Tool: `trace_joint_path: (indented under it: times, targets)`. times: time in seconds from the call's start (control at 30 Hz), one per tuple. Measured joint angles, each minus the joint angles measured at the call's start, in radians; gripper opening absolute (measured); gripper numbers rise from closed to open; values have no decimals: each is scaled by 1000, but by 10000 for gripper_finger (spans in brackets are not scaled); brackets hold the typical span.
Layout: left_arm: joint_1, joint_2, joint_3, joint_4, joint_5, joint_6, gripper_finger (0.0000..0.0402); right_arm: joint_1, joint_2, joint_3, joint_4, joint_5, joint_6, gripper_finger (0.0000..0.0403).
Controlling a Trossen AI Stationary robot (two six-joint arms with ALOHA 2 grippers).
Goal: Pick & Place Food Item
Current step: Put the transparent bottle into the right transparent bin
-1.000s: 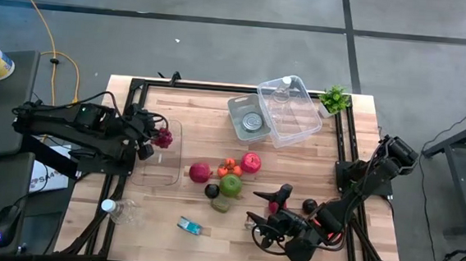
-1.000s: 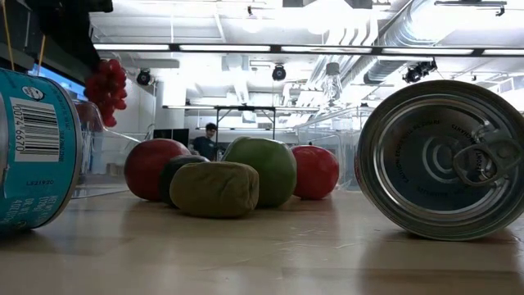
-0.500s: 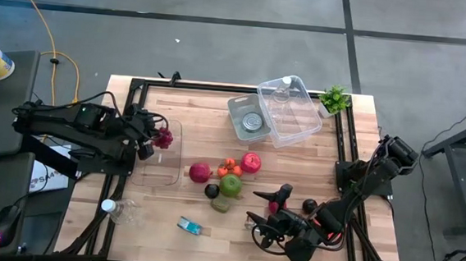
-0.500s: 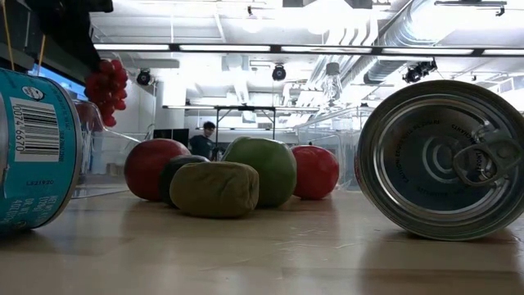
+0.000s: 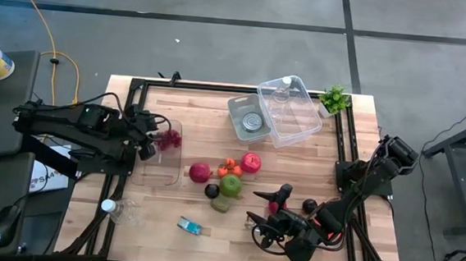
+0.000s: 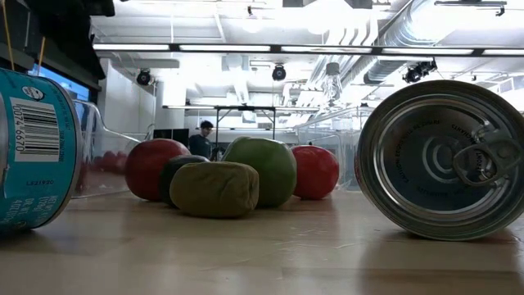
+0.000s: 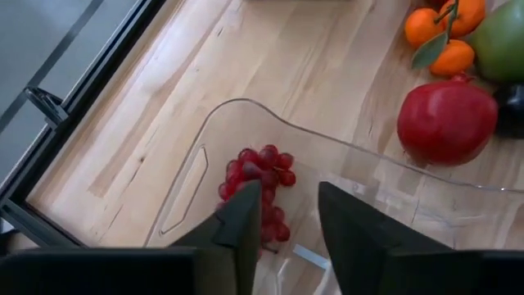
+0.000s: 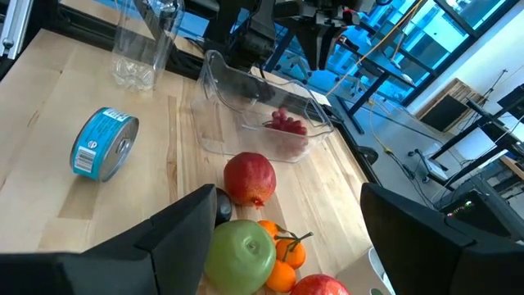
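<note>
Done: grapes (image 7: 260, 182) dropped in clear tray (image 5: 161, 175) by table's left edge | left gripper (image 7: 282, 215) spread, empty above | right gripper (image 8: 282, 238) spread, idle near front edge | left: remaining fruit, by judgement.

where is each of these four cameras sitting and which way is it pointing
High: overhead, straight down on the table; both arms show.
Low: tabletop height, level past a silver can into the room; no arm evident.
Left wrist: looks past the left gripper at grapes in the clear tray.
Right wrist: past the right gripper; shares grapes, pomegranate.
</note>
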Motion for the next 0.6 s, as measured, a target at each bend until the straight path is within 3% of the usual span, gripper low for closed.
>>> trace_joint_path:
  times: [0.33,0.6]
  targets:
    - [0,-3,148,-50,127,-23,148,0,0,0,0,2,2,290]
    - [0,-47,218,-54,493,-23,148,-1,0,0,0,0,22,290]
